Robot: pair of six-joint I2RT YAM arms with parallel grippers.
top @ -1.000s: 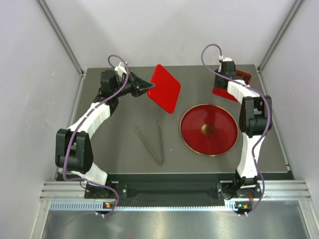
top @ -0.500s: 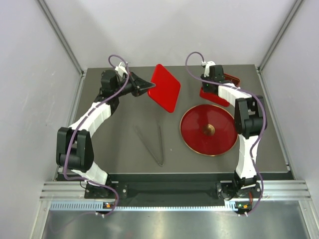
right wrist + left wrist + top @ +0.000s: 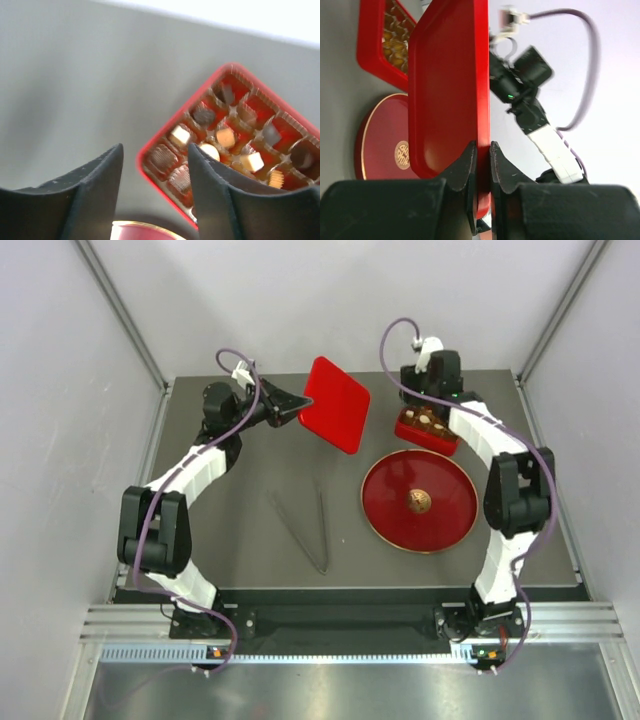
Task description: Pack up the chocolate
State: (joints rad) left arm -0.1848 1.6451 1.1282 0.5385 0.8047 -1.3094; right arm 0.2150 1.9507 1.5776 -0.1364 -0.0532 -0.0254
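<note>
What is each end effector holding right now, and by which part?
The left end effector is pinching the red box lid by its rim. The right end effector is open above the chocolate box and holds nothing.

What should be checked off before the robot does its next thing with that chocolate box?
1. Left tool grips lid: ok, pinched at its edge.
2. Right tool free: ok, open, nothing in it.
3. Box uncovered on the table: ok.
4. Chocolates seated in cells: ok; whether every cell is filled, cannot tell.
5. Lid lined up over box: not ok, it is tilted and off to the left of the box.
6. Tongs out of the way: ok, lying apart, nearer the arm bases.
</note>
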